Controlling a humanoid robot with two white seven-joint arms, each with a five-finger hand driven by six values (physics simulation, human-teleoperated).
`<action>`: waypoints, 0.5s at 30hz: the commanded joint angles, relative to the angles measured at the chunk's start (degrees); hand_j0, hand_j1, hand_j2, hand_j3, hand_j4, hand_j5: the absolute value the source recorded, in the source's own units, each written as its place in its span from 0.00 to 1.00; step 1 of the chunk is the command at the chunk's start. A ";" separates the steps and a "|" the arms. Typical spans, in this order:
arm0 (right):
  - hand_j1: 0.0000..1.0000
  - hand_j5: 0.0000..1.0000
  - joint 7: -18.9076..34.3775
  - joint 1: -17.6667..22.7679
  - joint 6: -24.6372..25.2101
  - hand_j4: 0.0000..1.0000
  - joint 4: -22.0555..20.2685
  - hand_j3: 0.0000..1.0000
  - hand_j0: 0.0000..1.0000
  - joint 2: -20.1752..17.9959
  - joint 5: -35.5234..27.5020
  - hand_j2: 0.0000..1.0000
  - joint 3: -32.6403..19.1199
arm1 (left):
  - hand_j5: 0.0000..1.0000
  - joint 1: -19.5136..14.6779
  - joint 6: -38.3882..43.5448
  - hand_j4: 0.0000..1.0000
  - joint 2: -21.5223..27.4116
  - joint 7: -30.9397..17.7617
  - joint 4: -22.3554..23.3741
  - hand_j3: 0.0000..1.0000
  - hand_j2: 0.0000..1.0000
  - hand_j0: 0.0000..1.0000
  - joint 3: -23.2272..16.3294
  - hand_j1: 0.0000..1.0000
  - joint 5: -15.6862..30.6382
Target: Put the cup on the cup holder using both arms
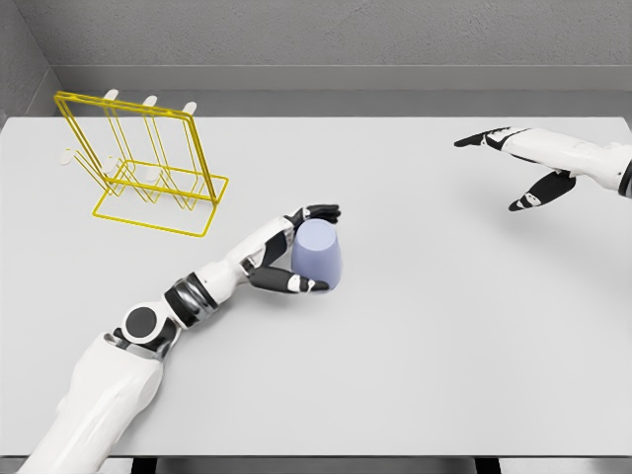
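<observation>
Head view: the cup point(318, 253) stands near the middle of the grey tabletop point(425, 346), a plain lavender tumbler that looks to rest mouth-down, its wider end on the surface. The left hand point(296, 252) is around it from the side: dark fingers point(321, 211) curl over the top edge and the thumb point(288, 282) reaches round low at the front, but the hand appears still open, not yet closed on the cup's wall. The right hand point(518, 168) hovers well apart at the far right, fingers spread, holding nothing.

The cup reads as rigid, smooth and light, probably slick, with no handle in sight. Its taper would let a side grip slide toward the narrow end, so the safest hold is around the mid-wall, thumb opposing the fingers.

The yellow wire cup holder point(148, 163) stands at the far left, well apart from the cup, with 3 pale-tipped pegs along its top.

No brand, label or writing shows anywhere.
</observation>
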 commanded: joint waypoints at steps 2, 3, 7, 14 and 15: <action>1.00 1.00 -0.03 0.00 0.14 1.00 -0.01 1.00 1.00 -0.01 -0.41 1.00 -0.01 | 0.55 0.00 -0.08 0.55 -0.06 -0.01 -0.12 0.55 0.55 0.55 -0.01 0.55 0.46; 1.00 1.00 -0.03 0.09 0.14 1.00 -0.01 1.00 1.00 0.08 -0.41 1.00 -0.01 | 0.50 0.00 -0.08 0.50 -0.06 -0.01 -0.12 0.50 0.50 0.50 -0.01 0.50 0.55; 1.00 1.00 -0.03 0.09 0.14 1.00 -0.01 1.00 1.00 0.08 -0.41 1.00 -0.01 | 0.44 0.09 -0.16 0.44 -0.06 -0.01 -0.12 0.44 0.44 0.44 -0.01 0.44 0.46; 1.00 1.00 -0.03 0.09 0.14 1.00 -0.01 1.00 1.00 0.08 -0.41 1.00 -0.01 | 0.39 0.09 -0.16 0.39 -0.06 -0.53 -0.12 0.39 0.39 0.39 -0.01 0.39 0.46; 1.00 1.00 0.06 0.09 0.14 1.00 -0.01 1.00 1.00 0.08 -0.41 1.00 -0.01 | 0.37 0.35 -0.16 0.37 0.03 -0.62 -0.12 0.37 0.37 0.37 -0.01 0.37 0.55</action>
